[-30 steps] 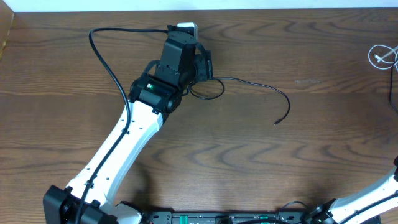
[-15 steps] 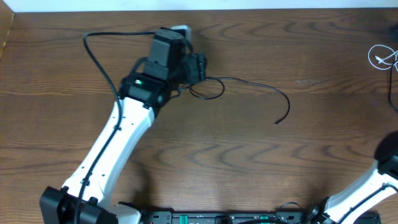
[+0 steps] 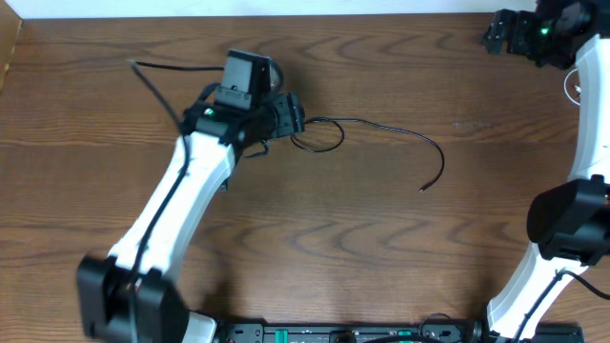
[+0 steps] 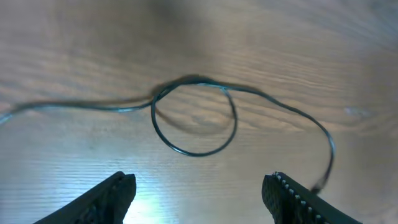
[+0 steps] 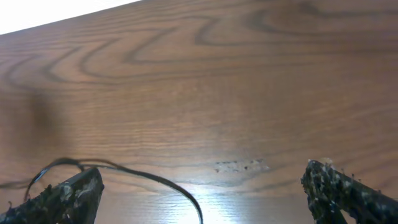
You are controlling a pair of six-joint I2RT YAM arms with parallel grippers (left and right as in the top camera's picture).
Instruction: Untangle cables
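From overhead, the black cable (image 3: 381,125) lay on the table (image 3: 381,248), with a small loop (image 3: 319,139) just right of the left gripper (image 3: 291,114) and a long tail curving away to a free end (image 3: 422,189). The right gripper (image 3: 498,33) hung at the far right corner, well apart from it. I could pick out a white cord beside that arm. Through the left wrist camera, the left gripper (image 4: 199,183) stood part open and empty, and the loop (image 4: 194,118) lay on the wood just ahead of its fingers (image 4: 115,194), where the strand crossed itself at the top. Through the right wrist camera, the right gripper (image 5: 202,186) was spread wide with nothing in it, and a stretch of black cable (image 5: 155,179) crossed the lower frame. I judged the cable light, limp and thin enough to slip from the pads. I would pinch it near the crossing or at the free end, and pull gently so the loop would not tighten. I saw no container anywhere.
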